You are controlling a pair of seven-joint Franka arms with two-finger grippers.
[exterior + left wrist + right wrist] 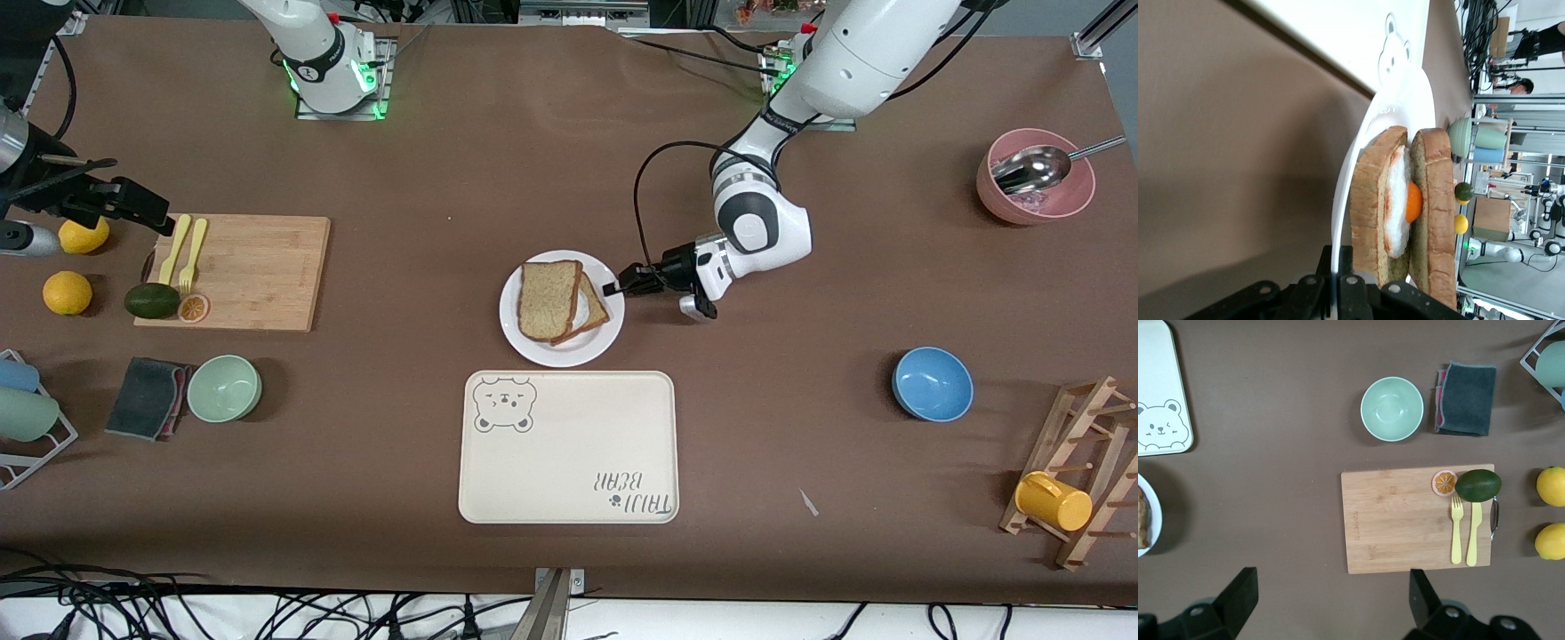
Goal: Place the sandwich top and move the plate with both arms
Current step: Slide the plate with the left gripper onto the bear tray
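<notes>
The round white plate (553, 357) sits mid-table, just farther from the front camera than the cream tray. On it lies the sandwich top (546, 298), a light brown slice resting askew on a darker slice. In the left wrist view a fried egg (1403, 202) shows between the sandwich top (1435, 207) and the lower slice (1369, 200). My left gripper (613, 289) is shut on the plate's rim (1343, 200) at the left arm's end. My right gripper (156, 214) hangs open over the cutting board's edge, fingers (1238, 597) wide apart with nothing between them.
A cream bear tray (569, 462) lies nearer the front camera than the plate. The cutting board (253, 276) carries yellow cutlery, an avocado and an orange slice. Lemons, a green bowl (224, 388) and a cloth lie toward the right arm's end; blue bowl (932, 383), pink bowl, mug rack toward the left arm's.
</notes>
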